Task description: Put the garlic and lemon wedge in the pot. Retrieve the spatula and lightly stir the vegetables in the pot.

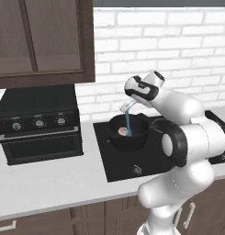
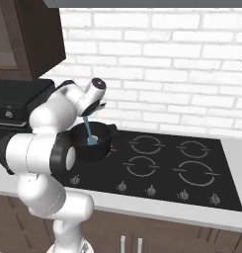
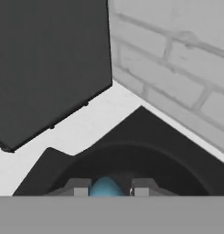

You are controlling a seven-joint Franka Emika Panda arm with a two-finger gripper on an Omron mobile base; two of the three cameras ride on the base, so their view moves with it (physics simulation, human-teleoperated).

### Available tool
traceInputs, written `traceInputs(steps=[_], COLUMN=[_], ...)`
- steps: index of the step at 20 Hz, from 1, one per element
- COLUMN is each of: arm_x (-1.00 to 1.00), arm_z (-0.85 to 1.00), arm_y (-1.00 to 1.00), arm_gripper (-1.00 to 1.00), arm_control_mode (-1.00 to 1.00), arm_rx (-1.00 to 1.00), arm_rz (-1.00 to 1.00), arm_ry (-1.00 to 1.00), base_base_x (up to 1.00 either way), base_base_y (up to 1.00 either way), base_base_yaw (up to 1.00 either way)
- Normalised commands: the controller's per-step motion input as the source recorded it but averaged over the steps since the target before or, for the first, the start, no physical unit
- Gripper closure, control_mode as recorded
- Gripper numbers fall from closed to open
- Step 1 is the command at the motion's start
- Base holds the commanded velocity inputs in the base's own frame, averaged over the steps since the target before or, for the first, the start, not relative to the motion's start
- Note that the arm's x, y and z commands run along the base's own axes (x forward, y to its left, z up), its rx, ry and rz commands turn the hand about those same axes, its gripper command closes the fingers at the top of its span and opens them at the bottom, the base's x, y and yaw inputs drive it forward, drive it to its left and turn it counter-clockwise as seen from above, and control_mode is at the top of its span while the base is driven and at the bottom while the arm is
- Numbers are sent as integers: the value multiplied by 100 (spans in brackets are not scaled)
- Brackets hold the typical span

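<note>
1. Spatula (image 1: pixel 128 121): light blue, held near its top by the gripper (image 1: pixel 126 107); its handle runs down into the pot (image 1: pixel 128 133), nearly upright with a slight tilt; in the right base view the spatula (image 2: pixel 89 133) ends with its blade low inside the pot (image 2: pixel 94 143).
2. Gripper: clenched on the spatula, above the pot's rim; in the hand view the gripper (image 3: pixel 107 188) shows 2 grey fingertips with the rounded blue end of the spatula (image 3: pixel 105 187) between them, and the dark curve of the pot (image 3: pixel 131 157) just beyond.
3. Pot: black, round and deep, on the rear left burner of the black cooktop (image 2: pixel 167 165); the cooktop is set into the white bench (image 1: pixel 45 181).
4. Vegetables (image 1: pixel 122 132): a small pale lump on the pot's floor, just beside the spatula's lower end; it is too small to tell garlic from lemon wedge; in the right base view a pale patch (image 2: pixel 95 137) lies next to the blade.
5. Surroundings: a black toaster oven (image 1: pixel 38 124) stands on the bench left of the cooktop, well apart from the pot; a dark wood cabinet (image 1: pixel 42 41) hangs above it; a white brick wall (image 2: pixel 157 64) runs behind the bench.
</note>
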Motion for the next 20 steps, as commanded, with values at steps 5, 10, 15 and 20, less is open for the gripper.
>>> traceInputs(steps=[5, 10, 15, 20], arm_x=[-38, 21, 37, 14], arm_z=[0, -2, -15, -7], arm_y=[0, 1, 2, 0], arm_gripper=[100, 100, 100, 100], arm_control_mode=[-100, -100, -100, -100], arm_rx=[-16, -3, 1, 0], arm_rz=[20, 44, 62, 71], arm_ry=[13, 2, -4, -21], base_base_x=[0, 0, 0, 0], base_base_y=[0, 0, 0, 0], base_base_yaw=[0, 0, 0, 0])
